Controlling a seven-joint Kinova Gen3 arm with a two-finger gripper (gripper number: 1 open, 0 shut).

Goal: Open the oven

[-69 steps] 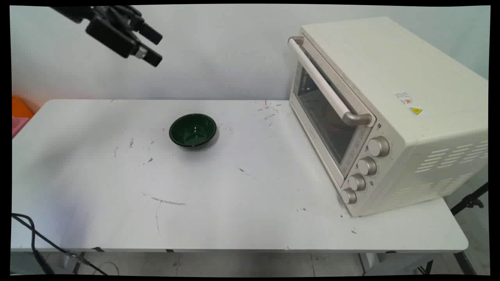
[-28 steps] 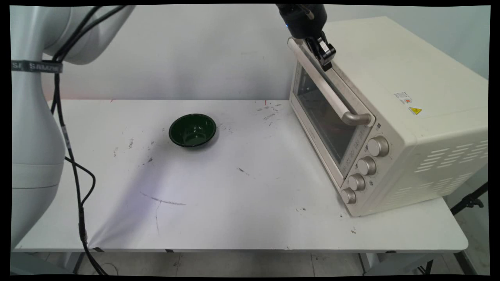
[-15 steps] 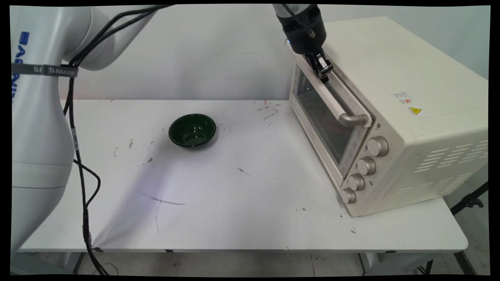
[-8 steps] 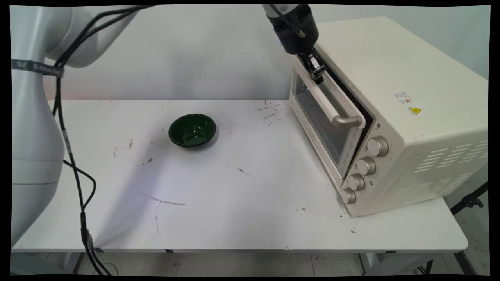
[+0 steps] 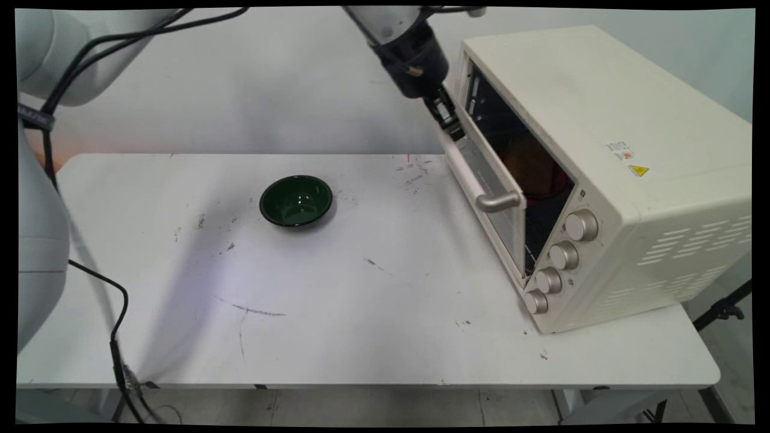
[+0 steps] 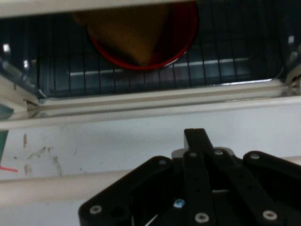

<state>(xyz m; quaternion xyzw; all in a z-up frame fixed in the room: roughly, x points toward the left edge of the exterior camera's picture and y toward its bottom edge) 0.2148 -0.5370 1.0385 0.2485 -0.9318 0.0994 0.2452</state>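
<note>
Gripper (image 5: pixel 450 125) at far end of oven door handle (image 5: pixel 478 183), fingers closed on nothing. Oven (image 5: pixel 601 174) door (image 5: pixel 493 198) half open, tilted outward below jaws. Inside, past jaws, red plate (image 6: pixel 141 37) with brownish item on rack. Green bowl (image 5: pixel 296 201) well apart on table (image 5: pixel 361 313).

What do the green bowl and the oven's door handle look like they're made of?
Green bowl: probably glazed ceramic or glass; dark, glossy, with bright reflections inside. Door handle: a matte cream bar, perhaps plastic or coated metal, ending in a brushed silver bracket that looks metallic.
</note>
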